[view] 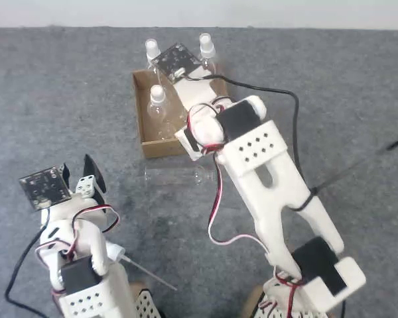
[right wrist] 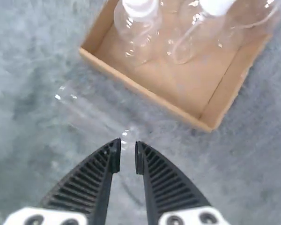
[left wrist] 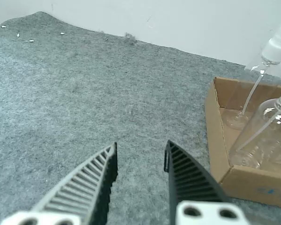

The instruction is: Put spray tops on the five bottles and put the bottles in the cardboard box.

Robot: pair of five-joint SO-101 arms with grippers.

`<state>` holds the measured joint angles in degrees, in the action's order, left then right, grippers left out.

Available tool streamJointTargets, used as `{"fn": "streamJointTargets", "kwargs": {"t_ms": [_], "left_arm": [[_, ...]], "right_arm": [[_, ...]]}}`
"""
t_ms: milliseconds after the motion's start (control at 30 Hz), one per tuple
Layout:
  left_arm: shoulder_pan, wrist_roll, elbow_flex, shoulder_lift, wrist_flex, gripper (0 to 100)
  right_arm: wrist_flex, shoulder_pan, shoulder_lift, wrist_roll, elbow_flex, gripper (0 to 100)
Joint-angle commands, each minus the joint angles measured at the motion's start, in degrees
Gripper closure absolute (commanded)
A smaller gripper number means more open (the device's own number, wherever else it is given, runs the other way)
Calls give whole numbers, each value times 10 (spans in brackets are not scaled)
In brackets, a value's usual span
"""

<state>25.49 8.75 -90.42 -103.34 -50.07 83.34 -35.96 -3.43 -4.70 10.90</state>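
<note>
The cardboard box stands at the back of the carpet with four clear bottles upright inside, white spray tops on them. A further clear bottle lies on its side just in front of the box, without a top. My right gripper hangs above that lying bottle, near its neck end, fingers a narrow gap apart with nothing between them. A loose white spray top with its thin tube lies beside the left arm. My left gripper is open and empty, low over the carpet to the left of the box.
Grey carpet covers the table, with free room left of the box and around the lying bottle. The right arm and its black cable stretch from the near right up to the box's front right corner.
</note>
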Motion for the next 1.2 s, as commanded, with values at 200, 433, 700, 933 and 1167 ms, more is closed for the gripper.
{"fn": "streamJointTargets", "kwargs": {"t_ms": [200,433,700,933,1167], "left_arm": [[3,4,7,-11,16,841],[3,4,7,-11,16,841],[4,4,7,-11,16,841],[4,4,7,-11,16,841],[4,4,7,-11,16,841]], "right_arm": [[-19,-44,-47,224,11,988],[-20,-44,-44,343,1,988],[-24,-54,7,475,-50,817],[-54,-96,88,577,-47,636],[-127,-88,155,611,-47,636]]}}
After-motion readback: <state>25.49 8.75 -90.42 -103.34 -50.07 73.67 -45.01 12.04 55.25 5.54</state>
